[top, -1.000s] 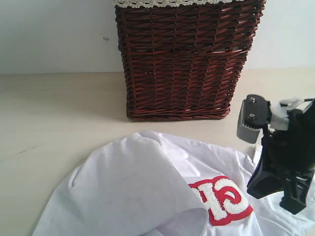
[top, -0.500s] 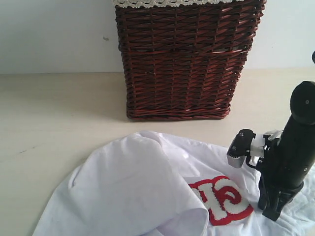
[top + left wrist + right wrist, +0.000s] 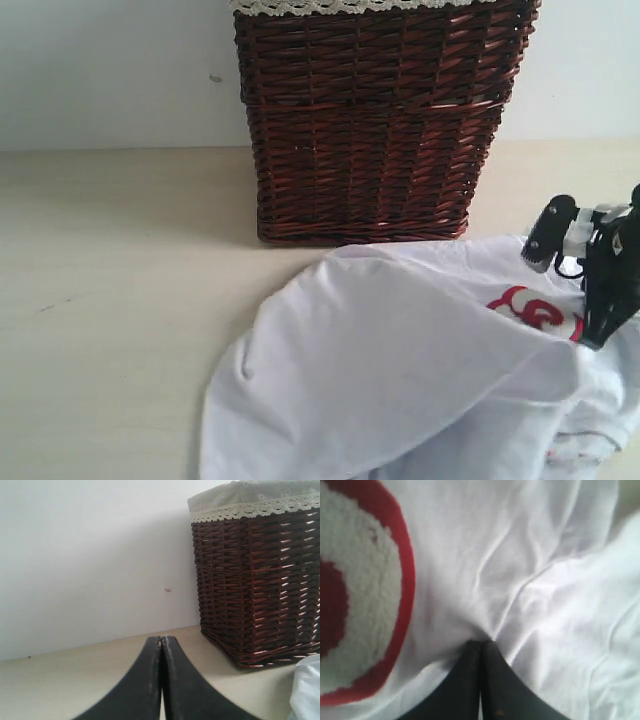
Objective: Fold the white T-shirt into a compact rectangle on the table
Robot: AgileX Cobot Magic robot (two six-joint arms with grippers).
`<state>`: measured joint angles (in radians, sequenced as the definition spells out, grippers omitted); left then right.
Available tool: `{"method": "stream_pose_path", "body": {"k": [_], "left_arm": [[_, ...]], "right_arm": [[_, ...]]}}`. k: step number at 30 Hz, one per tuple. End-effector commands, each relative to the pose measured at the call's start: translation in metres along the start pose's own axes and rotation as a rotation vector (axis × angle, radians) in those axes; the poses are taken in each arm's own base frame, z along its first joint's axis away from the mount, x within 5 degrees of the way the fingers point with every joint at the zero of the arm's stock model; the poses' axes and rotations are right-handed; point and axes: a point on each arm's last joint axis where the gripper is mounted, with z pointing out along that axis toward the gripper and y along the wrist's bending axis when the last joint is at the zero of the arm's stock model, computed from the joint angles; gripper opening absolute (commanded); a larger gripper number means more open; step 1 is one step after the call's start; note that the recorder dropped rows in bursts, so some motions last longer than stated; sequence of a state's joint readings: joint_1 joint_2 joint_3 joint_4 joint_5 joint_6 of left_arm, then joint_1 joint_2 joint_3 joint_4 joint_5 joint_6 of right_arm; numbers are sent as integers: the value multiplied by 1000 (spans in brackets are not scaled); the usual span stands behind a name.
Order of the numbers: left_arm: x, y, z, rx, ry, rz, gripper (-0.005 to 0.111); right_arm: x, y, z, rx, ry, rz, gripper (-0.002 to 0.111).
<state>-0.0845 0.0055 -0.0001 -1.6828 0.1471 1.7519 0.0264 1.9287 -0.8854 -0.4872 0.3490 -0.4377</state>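
The white T-shirt [image 3: 400, 370] lies bunched on the table [image 3: 120, 250], drawn up into a ridge toward the right. Part of its red patch [image 3: 535, 312] shows under the raised fold. My right gripper [image 3: 597, 340] is shut on a pinch of the shirt's cloth beside the patch. In the right wrist view, creases in the shirt [image 3: 545, 580] run out from the closed tips [image 3: 481, 642], with the fuzzy red patch [image 3: 360, 595] beside them. My left gripper [image 3: 161, 639] is shut on nothing, high over bare table [image 3: 60, 680]. It does not show in the exterior view.
A dark brown wicker basket [image 3: 370, 120] with a cream lace trim stands at the back of the table against the pale wall, just behind the shirt. The left wrist view shows the basket [image 3: 260, 580] off to one side and a corner of the shirt [image 3: 306, 690].
The right gripper came down onto the shirt beside the red patch, shut, and has pulled the cloth up and to the right. The shirt's left part slid right.
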Motion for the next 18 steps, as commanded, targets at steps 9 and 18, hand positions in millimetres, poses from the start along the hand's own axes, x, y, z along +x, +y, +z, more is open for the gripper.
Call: {"method": "stream_pose_path", "body": {"k": [9, 18], "left_arm": [[0, -1, 0, 8, -6, -2, 0], [0, -1, 0, 8, -6, -2, 0]], "right_arm": [[-36, -50, -8, 189, -336, 201, 40], [-59, -22, -76, 60, -350, 377, 46]]}}
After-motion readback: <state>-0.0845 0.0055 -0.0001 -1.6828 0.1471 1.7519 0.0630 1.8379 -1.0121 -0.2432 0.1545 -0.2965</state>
